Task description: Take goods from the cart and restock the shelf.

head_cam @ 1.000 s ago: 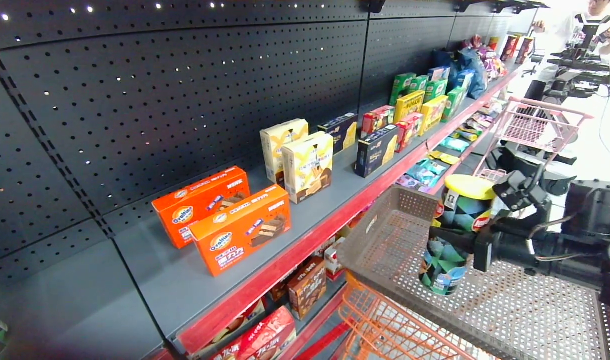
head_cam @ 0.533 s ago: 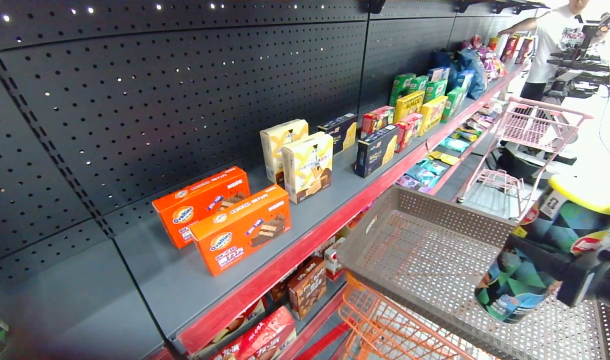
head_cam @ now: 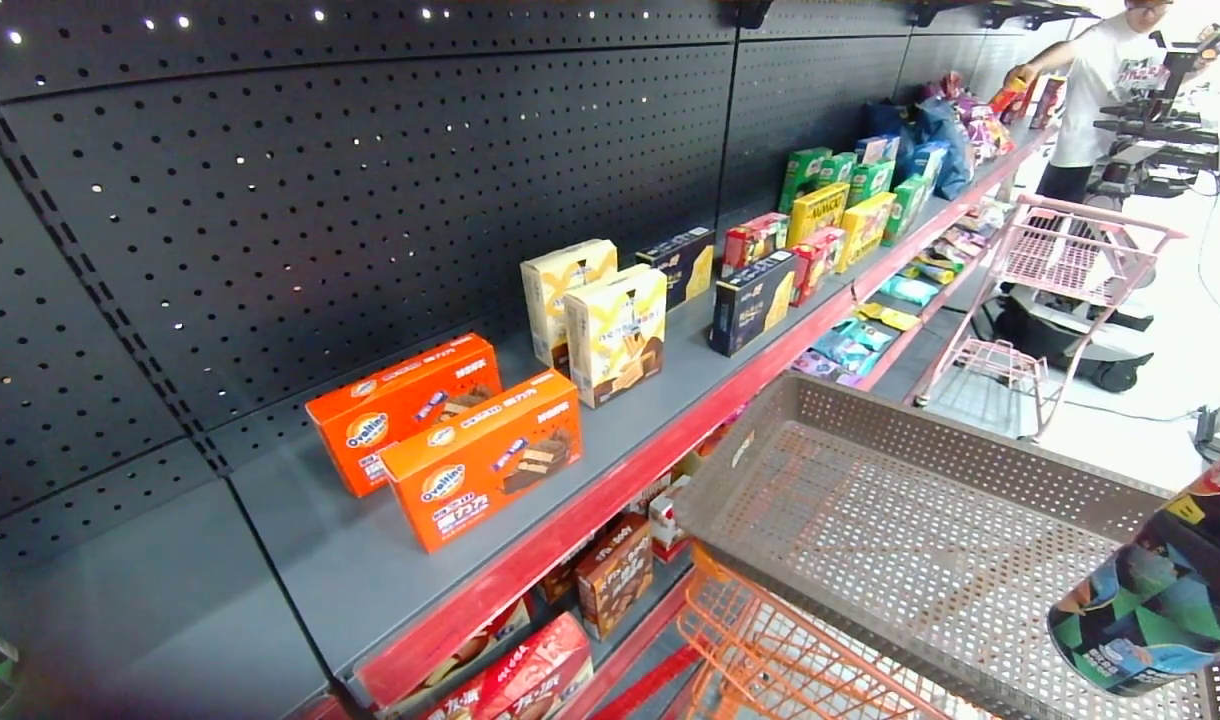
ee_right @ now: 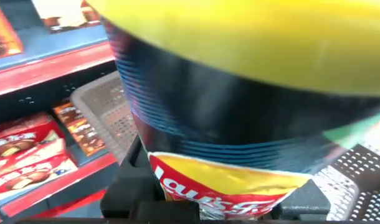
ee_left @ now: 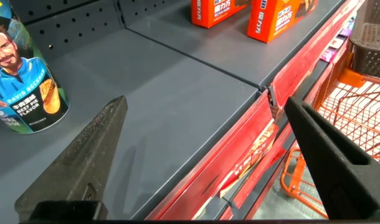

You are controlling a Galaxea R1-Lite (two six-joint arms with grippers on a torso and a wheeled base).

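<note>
A chip canister [head_cam: 1155,605] with a dark patterned wrap hangs tilted over the near right corner of the grey perforated cart basket [head_cam: 870,500]. In the right wrist view its yellow lid and body [ee_right: 240,106] sit close to the lens, and my right gripper [ee_right: 221,208] is shut on it. My left gripper [ee_left: 202,165] stands open over the front edge of the grey shelf [ee_left: 177,93], nothing between its fingers [ee_left: 84,168]. A second canister [ee_left: 25,74] stands upright on that shelf, beside the gripper.
Two orange boxes [head_cam: 450,440], cream boxes [head_cam: 600,315] and several more cartons stand along the shelf [head_cam: 320,540]. An orange wire cart [head_cam: 770,660] sits under the basket. A pink cart [head_cam: 1070,260] stands farther down the aisle. Lower shelves hold packets.
My right arm has carried the canister from above the middle of the basket to the right and down toward the view's corner, tilting it more. The shelf goods have not moved.
</note>
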